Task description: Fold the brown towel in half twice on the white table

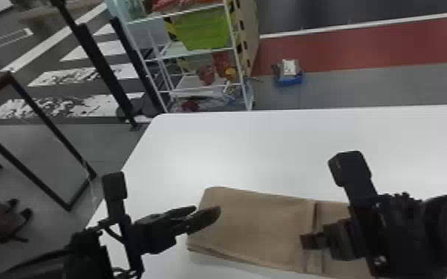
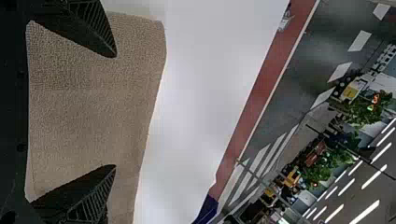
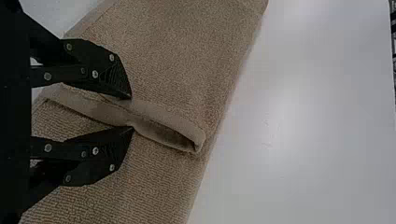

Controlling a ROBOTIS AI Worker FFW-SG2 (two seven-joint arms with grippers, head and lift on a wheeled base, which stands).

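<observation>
The brown towel (image 1: 256,222) lies folded in layers near the white table's (image 1: 271,148) front edge, a raised hem crossing its right part. Over the towel's left end is my left gripper (image 1: 207,214); in the left wrist view that gripper (image 2: 115,111) stands wide open above the cloth (image 2: 93,112). My right gripper (image 1: 308,241) is low over the hem. From the right wrist, the gripper (image 3: 132,112) is partly open, its fingertips on either side of the puckered hem (image 3: 163,126) of the towel (image 3: 187,56). Whether they touch it, I cannot tell.
Bare tabletop (image 1: 234,148) stretches behind the towel. Beyond the far edge stand a white wire shelf (image 1: 196,55) with a green bin (image 1: 204,29) and a small blue box (image 1: 289,76) on the floor. A dark metal frame (image 1: 48,122) is off the table's left side.
</observation>
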